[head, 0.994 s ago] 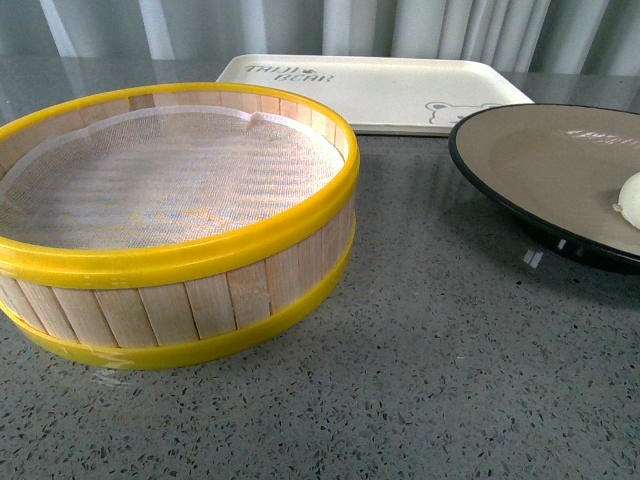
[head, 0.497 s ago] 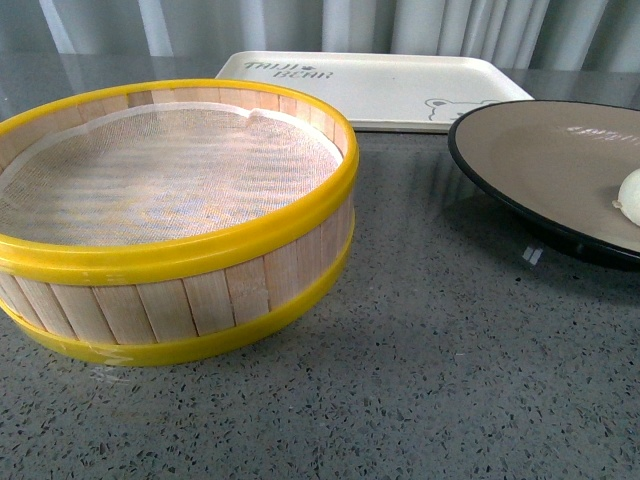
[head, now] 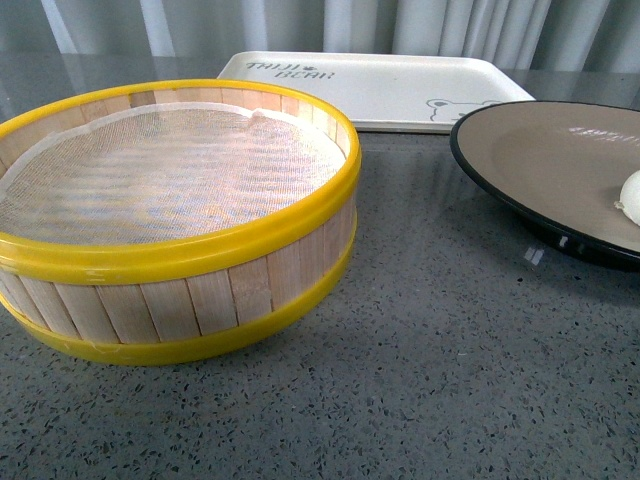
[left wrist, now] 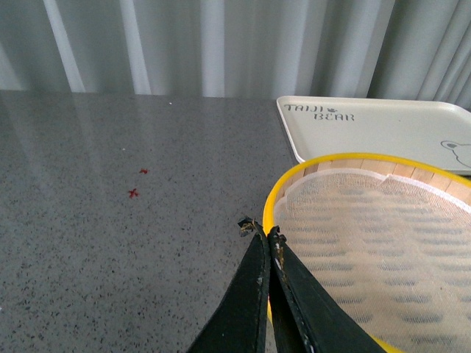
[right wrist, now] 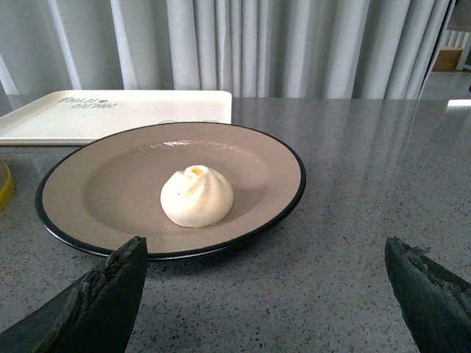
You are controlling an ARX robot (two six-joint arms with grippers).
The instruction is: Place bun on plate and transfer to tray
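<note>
Bun (right wrist: 196,195): pleated, off-white (orange dot), sitting on plate (right wrist: 110,191).
Right claw (right wrist: 268,283): gaping wide.
Left claw (left wrist: 266,237): pinching closed.

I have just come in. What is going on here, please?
The bun already lies on the plate, which stands on the grey table, not yet on the tray further back. The right gripper is open in front of the plate and holds nothing. The left gripper is shut, near the rim of the empty steamer basket.
</note>
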